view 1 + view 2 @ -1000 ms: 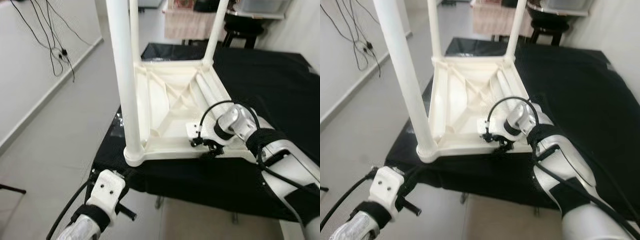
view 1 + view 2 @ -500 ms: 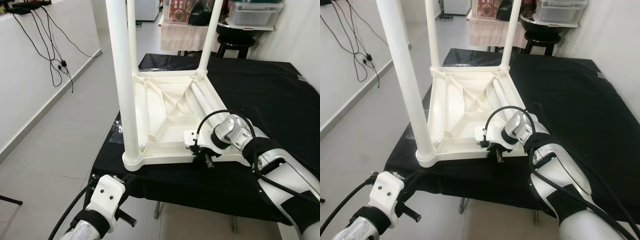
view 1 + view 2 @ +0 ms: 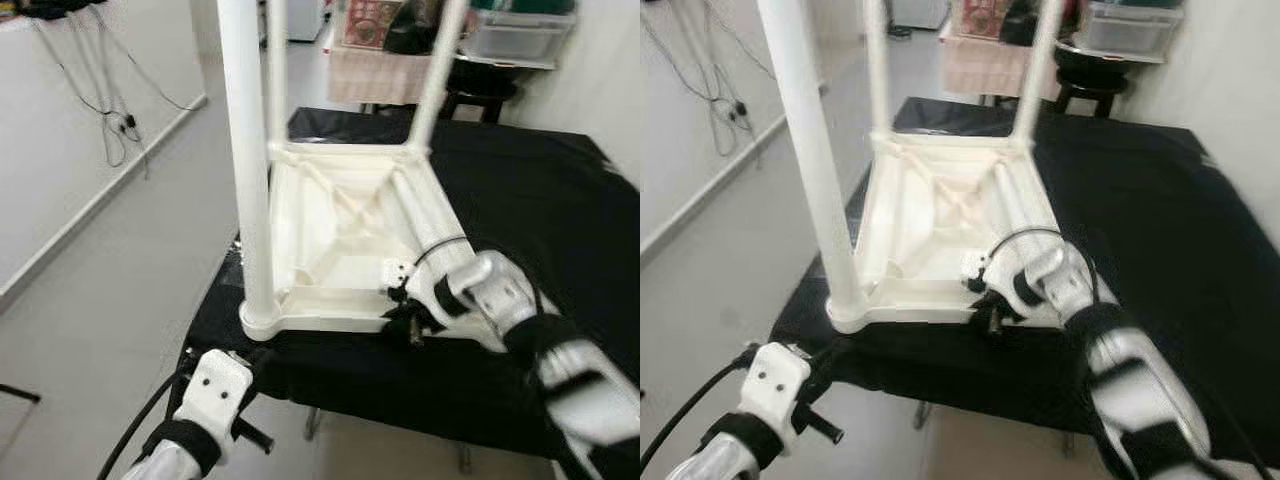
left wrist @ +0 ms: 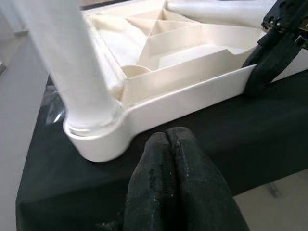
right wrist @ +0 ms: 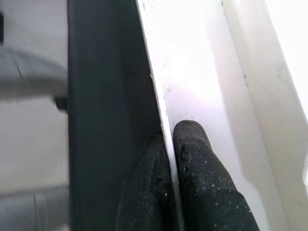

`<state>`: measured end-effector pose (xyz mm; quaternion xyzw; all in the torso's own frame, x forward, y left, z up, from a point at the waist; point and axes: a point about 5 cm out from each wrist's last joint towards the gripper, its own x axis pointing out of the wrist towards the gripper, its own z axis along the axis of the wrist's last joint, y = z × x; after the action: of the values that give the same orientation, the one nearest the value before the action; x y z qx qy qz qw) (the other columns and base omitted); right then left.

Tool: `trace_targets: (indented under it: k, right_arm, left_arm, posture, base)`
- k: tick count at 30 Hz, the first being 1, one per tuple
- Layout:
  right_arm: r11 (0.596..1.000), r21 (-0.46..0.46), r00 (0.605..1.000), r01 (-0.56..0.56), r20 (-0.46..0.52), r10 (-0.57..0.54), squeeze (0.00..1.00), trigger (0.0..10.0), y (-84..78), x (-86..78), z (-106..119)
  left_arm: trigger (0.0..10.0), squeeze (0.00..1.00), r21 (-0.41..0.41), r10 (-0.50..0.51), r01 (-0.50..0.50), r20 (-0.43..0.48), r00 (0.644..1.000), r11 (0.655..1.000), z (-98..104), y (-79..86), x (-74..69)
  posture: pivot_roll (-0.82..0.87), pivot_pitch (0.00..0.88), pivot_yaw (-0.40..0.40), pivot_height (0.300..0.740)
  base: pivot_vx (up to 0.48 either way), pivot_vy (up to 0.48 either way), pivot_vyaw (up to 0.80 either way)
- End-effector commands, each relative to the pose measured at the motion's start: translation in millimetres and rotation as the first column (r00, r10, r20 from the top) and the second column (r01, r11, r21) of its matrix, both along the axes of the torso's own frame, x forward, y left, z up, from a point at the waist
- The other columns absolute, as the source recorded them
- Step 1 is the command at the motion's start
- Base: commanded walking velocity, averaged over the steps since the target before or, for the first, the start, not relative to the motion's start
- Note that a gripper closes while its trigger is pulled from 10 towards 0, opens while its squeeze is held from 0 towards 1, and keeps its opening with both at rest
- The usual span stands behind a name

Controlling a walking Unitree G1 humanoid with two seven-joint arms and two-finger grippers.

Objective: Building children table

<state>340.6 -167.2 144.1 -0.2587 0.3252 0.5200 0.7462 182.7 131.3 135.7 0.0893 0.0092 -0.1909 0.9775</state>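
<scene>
White plastic children's table (image 3: 340, 240) lies upside down on black-draped work surface (image 3: 540, 200), three legs up. Loose white cylindrical leg (image 3: 425, 215) rests inside the underside, long axis running away from robot. Right gripper (image 3: 410, 325) sits at the near rim (image 5: 161, 96), one finger inside, one outside, narrowly pinching the wall. Left gripper (image 4: 172, 159), fingers pressed together and empty, is just short of the near-left corner leg (image 3: 250, 170). Judgement: the right arm is nearer the loose leg and the empty corner socket.

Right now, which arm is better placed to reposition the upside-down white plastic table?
Right, probably. The right gripper already pinches the near rim of the upside-down white plastic table. The left gripper hangs shut above the black-draped worktop, touching nothing.
</scene>
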Motion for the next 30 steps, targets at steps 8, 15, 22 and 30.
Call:
trace_targets:
  k: [8, 15, 22, 30]
  right_arm:
    - [0.988, 0.070, 0.990, 0.141, -0.016, -0.140, 0.00, 0.0, -20.9, -4.6, 3.7]
    - [0.987, 0.094, 0.990, 0.132, 0.040, -0.136, 0.00, 0.0, -1.7, 0.3, 15.1]
    - [0.968, 0.127, 0.968, 0.218, 0.096, -0.231, 0.00, 0.0, -3.7, -0.1, 34.7]
    - [0.948, 0.118, 0.932, 0.296, 0.183, -0.313, 0.00, 0.0, -19.5, 2.9, 51.9]
  left_arm:
    - [10.0, 0.00, 0.007, -0.008, 0.008, -0.018, 1.000, 1.000, -3.4, 0.3, -0.8]
    - [10.0, 0.00, 0.013, -0.014, 0.014, -0.018, 1.000, 1.000, -4.5, -0.7, 0.2]
    - [10.0, 0.00, 0.021, -0.003, 0.003, -0.017, 1.000, 1.000, -5.1, 0.4, -1.7]
    - [10.0, 0.00, 0.025, -0.024, 0.025, -0.026, 0.999, 0.999, -5.8, 1.5, -1.3]
  posture:
    - [-0.03, 0.100, -0.064, 0.740]
    - [-0.01, 0.091, -0.070, 0.740]
    - [-0.01, 0.087, -0.070, 0.740]
    - [-0.02, 0.090, -0.048, 0.740]
  base:
    - [0.000, 0.000, 0.00]
    - [0.000, 0.000, 0.00]
    - [0.000, 0.000, 0.00]
    - [0.000, 0.000, 0.00]
